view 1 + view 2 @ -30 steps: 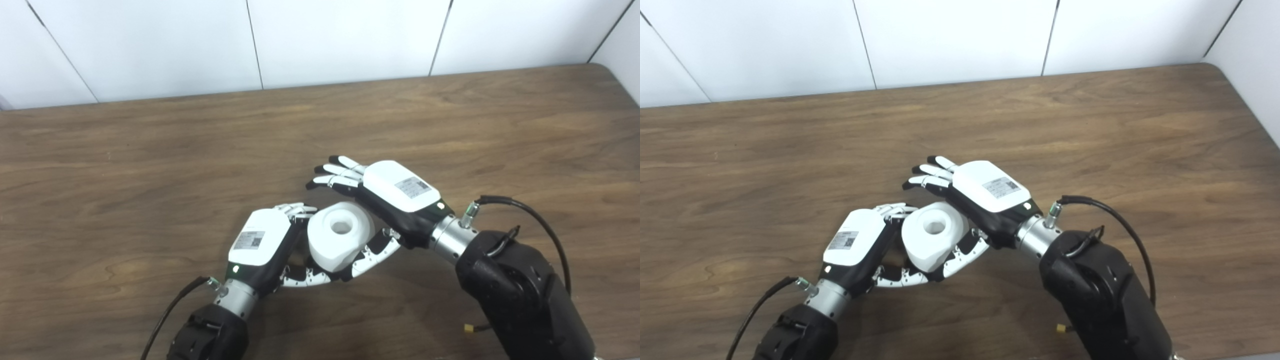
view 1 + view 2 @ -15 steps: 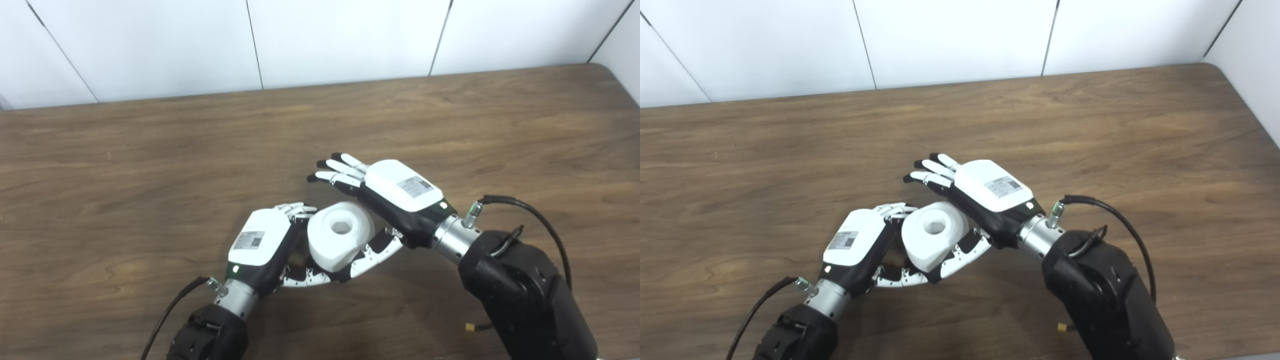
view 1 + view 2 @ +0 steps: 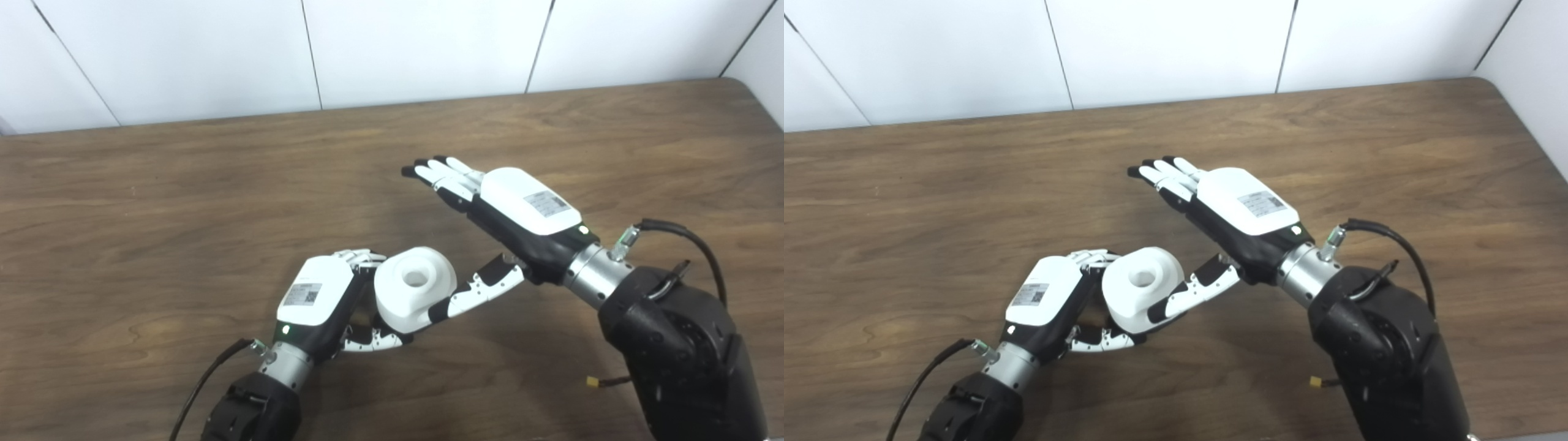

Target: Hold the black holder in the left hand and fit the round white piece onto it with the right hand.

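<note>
The left hand (image 3: 318, 300) grips the black holder under the white piece (image 3: 415, 286); the right hand (image 3: 520, 211) hovers open, thumb alongside. Loosely seated, the piece could topple off.

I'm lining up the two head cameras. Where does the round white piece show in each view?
Left eye view: the round white piece sits just right of centre, low in the picture.
Right eye view: it sits left of centre, at the same height.
Shared landmark: in both it lies right beside the left hand, with the open right hand up and to its right.
</note>
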Robot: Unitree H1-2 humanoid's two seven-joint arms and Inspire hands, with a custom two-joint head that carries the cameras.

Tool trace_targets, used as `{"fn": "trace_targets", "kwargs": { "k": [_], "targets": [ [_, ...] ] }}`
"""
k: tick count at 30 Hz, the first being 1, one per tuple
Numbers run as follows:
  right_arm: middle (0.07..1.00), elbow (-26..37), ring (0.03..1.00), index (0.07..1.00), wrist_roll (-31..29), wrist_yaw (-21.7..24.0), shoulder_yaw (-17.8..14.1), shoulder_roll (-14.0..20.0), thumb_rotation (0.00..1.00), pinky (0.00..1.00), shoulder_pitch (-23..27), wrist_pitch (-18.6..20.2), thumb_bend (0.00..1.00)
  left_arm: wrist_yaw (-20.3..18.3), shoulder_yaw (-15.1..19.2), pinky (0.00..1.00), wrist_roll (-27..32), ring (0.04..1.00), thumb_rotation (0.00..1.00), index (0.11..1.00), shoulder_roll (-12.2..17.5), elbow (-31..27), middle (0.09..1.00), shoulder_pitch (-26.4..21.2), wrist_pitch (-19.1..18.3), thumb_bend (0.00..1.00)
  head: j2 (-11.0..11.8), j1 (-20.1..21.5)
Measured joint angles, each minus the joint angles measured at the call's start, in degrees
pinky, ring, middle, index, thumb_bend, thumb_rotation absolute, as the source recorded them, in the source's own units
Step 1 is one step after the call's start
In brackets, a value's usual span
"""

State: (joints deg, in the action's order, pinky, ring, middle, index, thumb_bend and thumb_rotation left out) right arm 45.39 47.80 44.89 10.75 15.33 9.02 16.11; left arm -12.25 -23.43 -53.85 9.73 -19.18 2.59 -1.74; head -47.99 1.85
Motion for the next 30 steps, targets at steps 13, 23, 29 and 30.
{"fn": "trace_targets", "kwargs": {
  "k": [13,23,29,30],
  "targets": [
    [0.971,-1.1,1.0,0.98,-1.0,0.1,-0.5,1.5,0.49,0.95,0.1,-0.4,1.0,-0.1,-0.1,0.82,-2.9,0.832,0.34,0.861,-0.5,0.0,0.819,0.0,-1.2,0.89,0.0,-0.3],
    [0.976,-3.7,1.0,0.99,-1.2,-1.1,-0.5,1.5,0.54,0.96,0.3,-1.4,1.0,-7.2,-0.2,0.88,-6.3,0.912,0.49,1.0,-0.6,-2.9,0.938,0.0,-3.4,1.0,0.0,-1.4],
    [0.975,-4.5,1.0,0.991,-1.4,-2.2,-0.5,1.9,0.55,0.97,0.5,-1.5,1.0,-9.2,0.4,0.9,-6.3,0.956,0.47,1.0,-0.6,-3.6,0.998,0.0,-4.2,1.0,0.0,-1.8],
    [0.975,-4.7,1.0,0.991,-1.5,-2.3,-0.5,2.1,0.55,0.98,0.6,-1.6,1.0,-9.3,0.6,0.9,-6.2,0.962,0.47,1.0,-0.5,-3.6,1.0,0.0,-4.2,1.0,0.0,-1.8]
  ]
}}
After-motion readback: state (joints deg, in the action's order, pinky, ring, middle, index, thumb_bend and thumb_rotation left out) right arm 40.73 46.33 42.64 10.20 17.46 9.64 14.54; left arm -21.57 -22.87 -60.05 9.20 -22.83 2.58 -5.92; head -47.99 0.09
